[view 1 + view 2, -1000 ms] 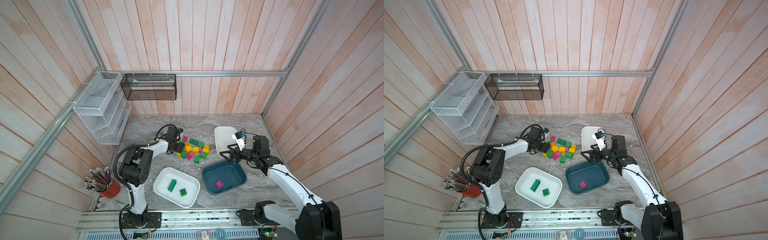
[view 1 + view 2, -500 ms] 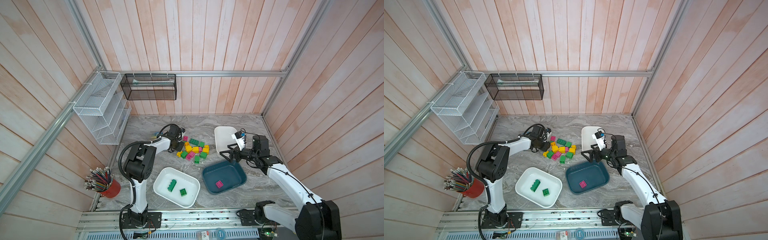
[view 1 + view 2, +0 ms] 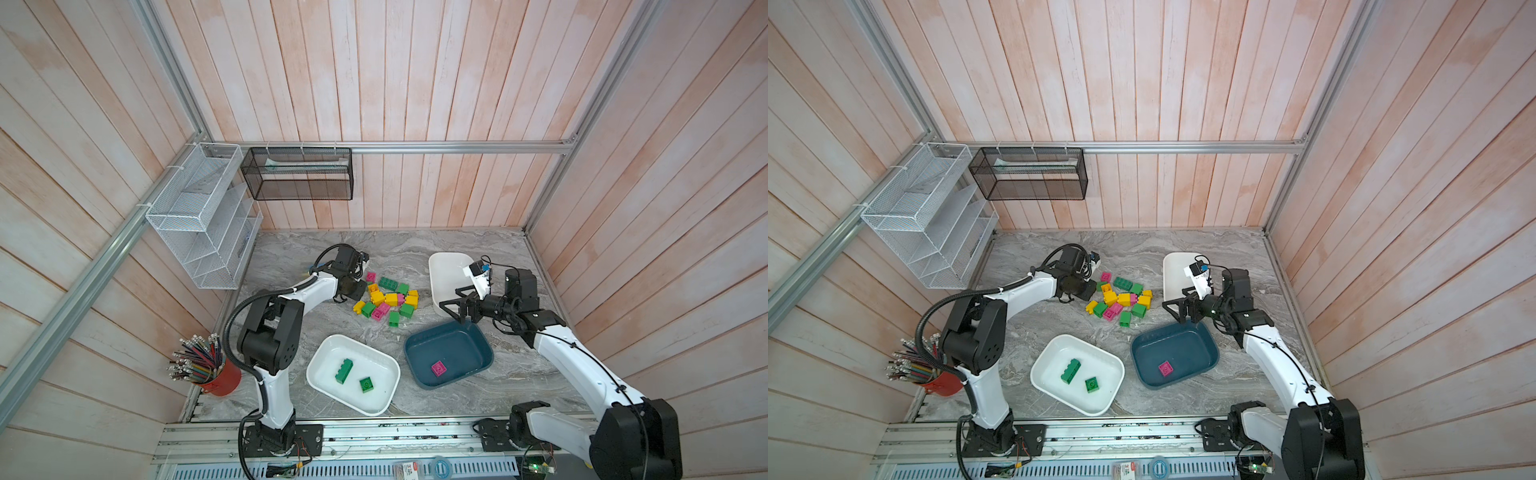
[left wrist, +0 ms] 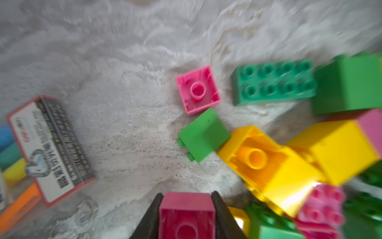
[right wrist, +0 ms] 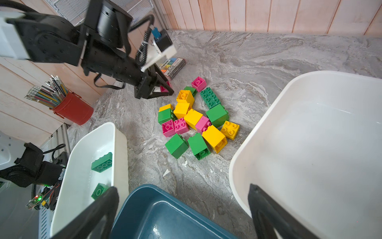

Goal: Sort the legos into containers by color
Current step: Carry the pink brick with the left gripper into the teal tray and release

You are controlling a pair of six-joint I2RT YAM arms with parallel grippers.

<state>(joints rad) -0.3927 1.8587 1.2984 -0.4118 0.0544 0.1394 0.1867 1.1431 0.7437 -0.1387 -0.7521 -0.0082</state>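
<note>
A heap of green, yellow and pink legos (image 3: 388,299) (image 3: 1121,299) lies mid-table in both top views. At its left edge my left gripper (image 3: 351,289) (image 4: 187,198) is shut on a pink lego (image 4: 187,215), and both fingers press its sides just above the table. The right wrist view shows that same pink lego (image 5: 164,89) between the fingers. My right gripper (image 3: 457,309) (image 5: 183,188) hangs open and empty over the far rim of the teal container (image 3: 457,349), which holds one pink lego (image 3: 439,368). The near white container (image 3: 328,361) holds two green legos. The far white container (image 3: 446,270) is empty.
A flat pack of highlighters (image 4: 51,149) (image 5: 173,66) lies on the table just beyond my left gripper. A red pencil cup (image 3: 220,376) stands at the front left corner. White (image 3: 199,216) and black (image 3: 297,174) wire baskets hang on the walls.
The jaws of my left gripper have closed on the pink lego at the heap's left edge. My right arm has not moved.
</note>
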